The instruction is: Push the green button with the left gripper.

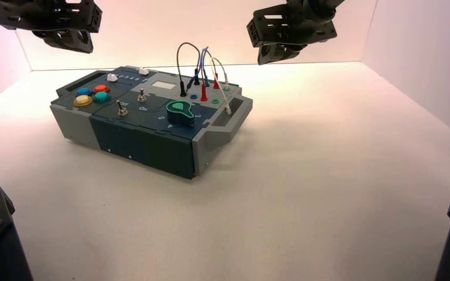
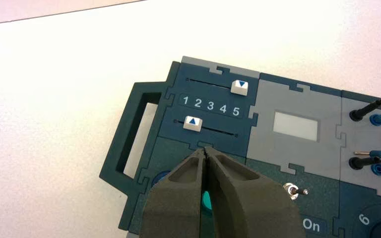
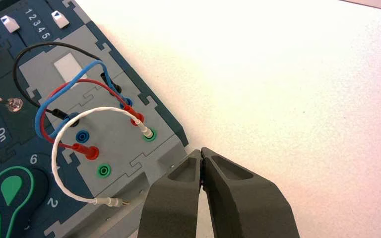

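The green button (image 1: 101, 96) is a small teal dome in the cluster of four on the box's left end, beside the blue (image 1: 83, 91), red (image 1: 101, 88) and yellow (image 1: 82, 100) domes. My left gripper (image 1: 69, 40) hangs high above the box's back left corner, well clear of the top. In the left wrist view its fingers are shut tip to tip (image 2: 206, 148), holding nothing. Only a sliver of the green button (image 2: 206, 201) shows through the slit between them. My right gripper (image 1: 276, 54) hangs high behind the box's right end, also shut and holding nothing (image 3: 201, 151).
The box (image 1: 146, 143) stands turned on the white table. Two white sliders (image 2: 239, 87) (image 2: 192, 123) flank the numbers 1 to 5, one near 5, one near 1. A toggle switch (image 2: 291, 190), the large green knob (image 1: 180, 109) and plugged wires (image 1: 202, 70) lie rightward.
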Available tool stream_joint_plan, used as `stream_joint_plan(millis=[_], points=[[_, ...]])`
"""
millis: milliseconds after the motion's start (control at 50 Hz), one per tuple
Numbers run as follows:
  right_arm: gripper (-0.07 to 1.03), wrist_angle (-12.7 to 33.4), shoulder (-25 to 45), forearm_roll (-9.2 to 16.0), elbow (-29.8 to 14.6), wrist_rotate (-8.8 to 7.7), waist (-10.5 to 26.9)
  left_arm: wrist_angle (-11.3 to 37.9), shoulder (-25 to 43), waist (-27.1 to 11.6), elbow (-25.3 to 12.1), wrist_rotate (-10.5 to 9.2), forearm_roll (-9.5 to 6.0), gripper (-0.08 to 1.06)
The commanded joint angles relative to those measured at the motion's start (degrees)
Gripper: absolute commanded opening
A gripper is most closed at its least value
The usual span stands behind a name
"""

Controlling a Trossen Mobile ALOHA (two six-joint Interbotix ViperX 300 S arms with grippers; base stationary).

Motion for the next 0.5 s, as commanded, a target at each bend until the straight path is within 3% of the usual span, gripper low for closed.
stream_joint_plan(millis=[20, 500], points=[[-0.02, -0.3, -1.8, -0.1, -0.6, -0.09, 0.1, -0.7, -0.8, 0.3, -0.4, 0.0, 0.0, -0.03], [-0.02, -0.3, -2.0, 0.0, -0.6, 0.0, 0.1, -2.2, -0.6, -0.5, 0.2, -0.18, -0.09, -0.03]])
